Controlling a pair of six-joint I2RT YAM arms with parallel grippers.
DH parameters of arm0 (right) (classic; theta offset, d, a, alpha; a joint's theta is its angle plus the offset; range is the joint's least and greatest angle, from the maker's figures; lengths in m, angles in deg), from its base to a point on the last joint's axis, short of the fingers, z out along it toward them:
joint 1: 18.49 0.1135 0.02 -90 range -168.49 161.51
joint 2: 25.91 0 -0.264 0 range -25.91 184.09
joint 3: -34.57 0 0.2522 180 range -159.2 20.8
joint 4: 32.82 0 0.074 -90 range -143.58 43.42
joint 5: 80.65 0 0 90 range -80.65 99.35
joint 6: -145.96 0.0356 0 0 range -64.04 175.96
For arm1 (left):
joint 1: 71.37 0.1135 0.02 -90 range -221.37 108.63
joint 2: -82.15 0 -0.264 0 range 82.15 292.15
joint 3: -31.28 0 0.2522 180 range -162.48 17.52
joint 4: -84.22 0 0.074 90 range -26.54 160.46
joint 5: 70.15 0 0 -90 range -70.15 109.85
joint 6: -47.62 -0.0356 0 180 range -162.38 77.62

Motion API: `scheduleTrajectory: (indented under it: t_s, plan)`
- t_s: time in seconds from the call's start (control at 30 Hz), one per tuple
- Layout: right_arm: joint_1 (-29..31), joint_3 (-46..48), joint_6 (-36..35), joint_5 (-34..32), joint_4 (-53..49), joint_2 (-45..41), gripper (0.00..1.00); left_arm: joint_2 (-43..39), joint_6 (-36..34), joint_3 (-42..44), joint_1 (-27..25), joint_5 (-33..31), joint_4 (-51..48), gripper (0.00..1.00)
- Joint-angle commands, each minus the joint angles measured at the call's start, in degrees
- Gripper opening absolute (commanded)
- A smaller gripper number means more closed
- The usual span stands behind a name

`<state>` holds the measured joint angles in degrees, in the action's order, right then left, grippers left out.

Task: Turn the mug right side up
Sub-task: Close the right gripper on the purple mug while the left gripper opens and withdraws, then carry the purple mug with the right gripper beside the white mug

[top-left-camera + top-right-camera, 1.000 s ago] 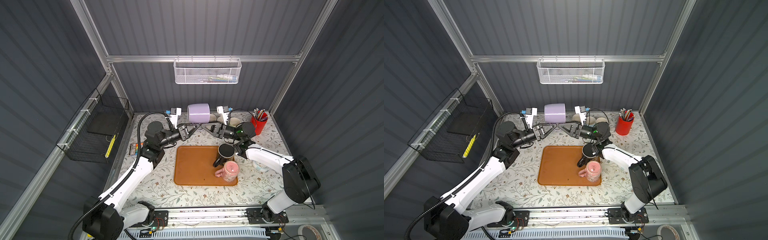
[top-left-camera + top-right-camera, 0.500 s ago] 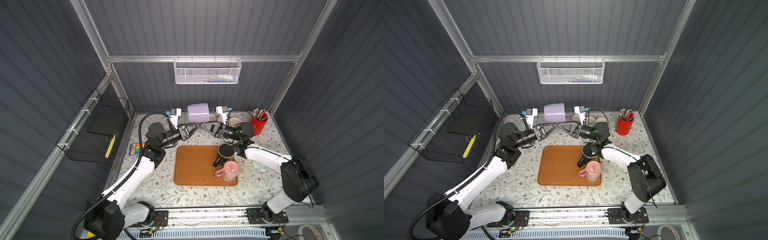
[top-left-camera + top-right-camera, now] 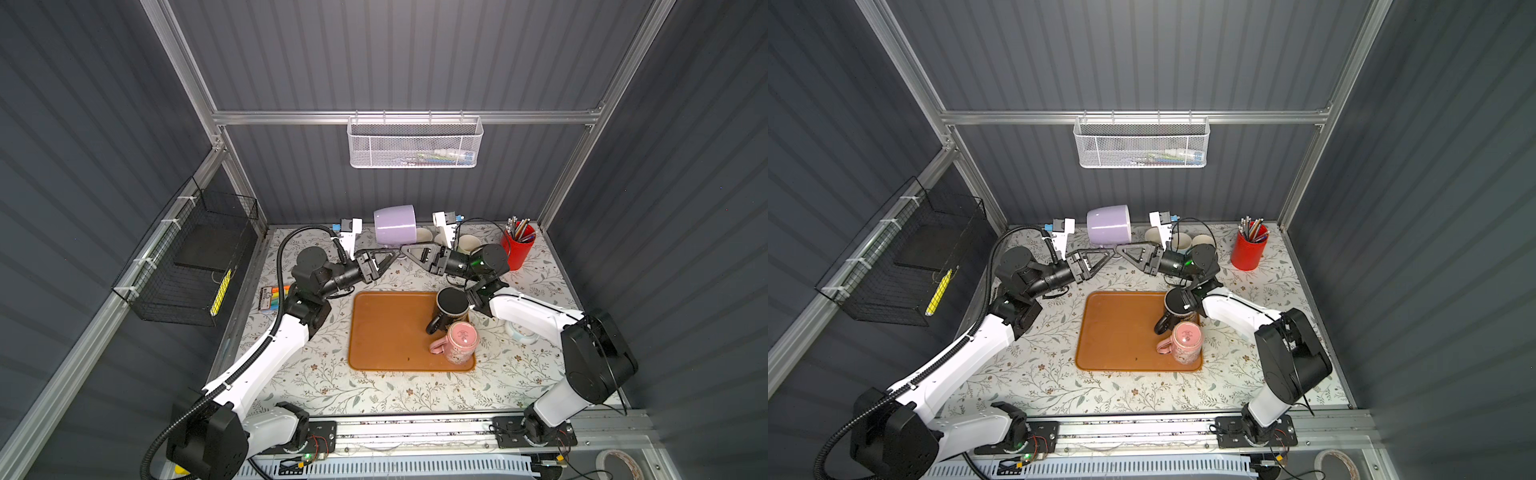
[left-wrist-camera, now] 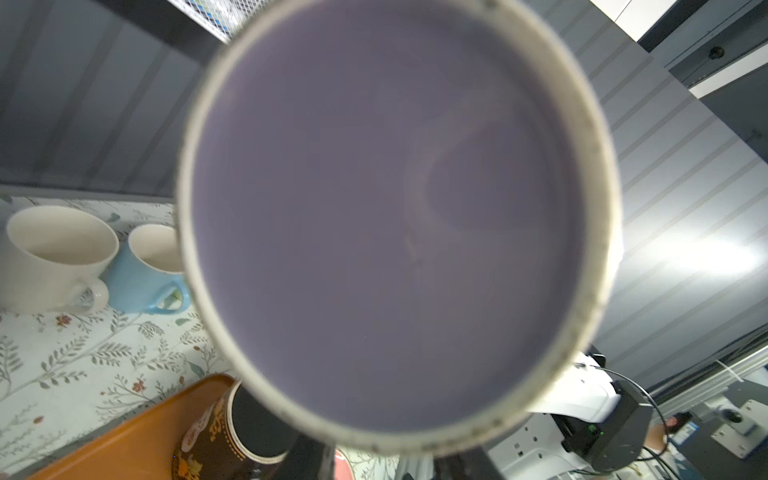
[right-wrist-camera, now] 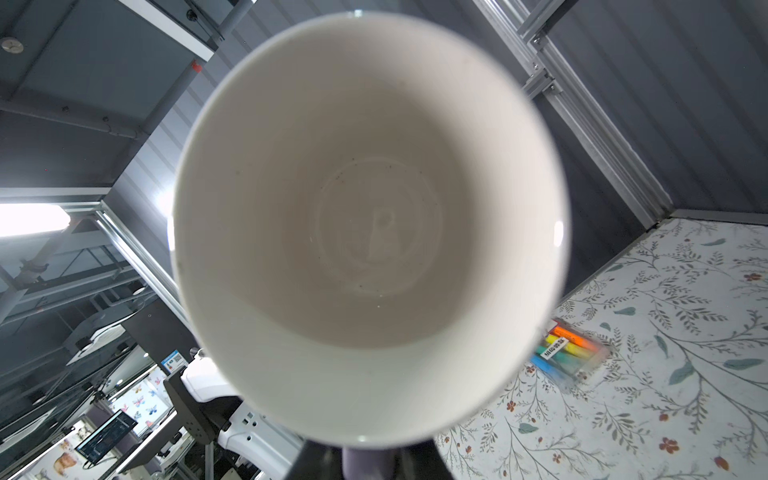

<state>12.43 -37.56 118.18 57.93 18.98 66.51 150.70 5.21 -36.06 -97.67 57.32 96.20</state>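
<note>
A: If read from the left: marker pack [image 3: 273,297] flat on the floral table [image 3: 332,386], well left of the left jaws, beside that arm.

B: Then the left gripper [image 3: 390,256]?

A: Yes. Jaws parted in a shallow V, nothing seen clamped between. Tips just under the lavender mug [image 3: 395,227].

B: Mug right side up?

A: Not yet. Up off the table, on its side, just above both sets of fingertips. Flat base toward the left jaws, filling the left wrist view. White mouth toward the right jaws, filling the right wrist view.

B: And the right gripper [image 3: 409,252]?

A: Tip to tip with the left one. Closed, by the look, on the mug's handle: a sliver of lavender pinched between dark fingers [image 5: 320,465].

B: Lower down?

A: Orange tray [image 3: 386,332], below and in front of both jaws. Black mug [image 3: 452,305] and pink mug [image 3: 462,345] on it, just beside each other, nearer the right jaws.

B: Further right?

A: Cream cups [image 3: 468,244] behind the right jaws, then a red pencil cup [image 3: 517,253] past that wrist.
</note>
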Motion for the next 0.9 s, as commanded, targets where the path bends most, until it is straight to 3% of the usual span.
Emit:
scheduleTrajectory:
  t_s: [0.0, 0.2, 0.3, 0.43, 0.57, 0.87]
  plan:
    - [-0.02, 0.00, -1.83, -2.26, 3.95, -2.26, 0.00, -2.30, -2.48, 0.50, -0.15, -0.46, -2.27, 0.49]
    - [-0.24, 0.79, -2.60, -2.65, 2.87, -2.85, 0.00, -3.96, -5.13, 0.19, -0.12, -1.64, -5.89, 0.62]
    - [-0.24, 1.22, -4.40, -3.08, -0.51, -3.84, 0.00, -5.69, -7.71, -0.28, -0.15, -3.06, -9.84, 0.73]
    - [-0.23, 1.19, -10.02, -4.97, -10.26, -6.33, 0.00, -8.87, -12.15, -0.70, -0.15, -6.15, -16.13, 0.89]
    - [0.01, -0.20, -16.35, -8.72, -23.17, -8.61, 0.00, -11.51, -16.43, -1.99, -0.15, -9.33, -23.30, 0.98]
    - [2.18, -10.05, -27.61, -21.33, -51.43, -8.26, 0.00, -17.33, -24.77, -4.70, -0.15, -20.95, -37.03, 1.00]
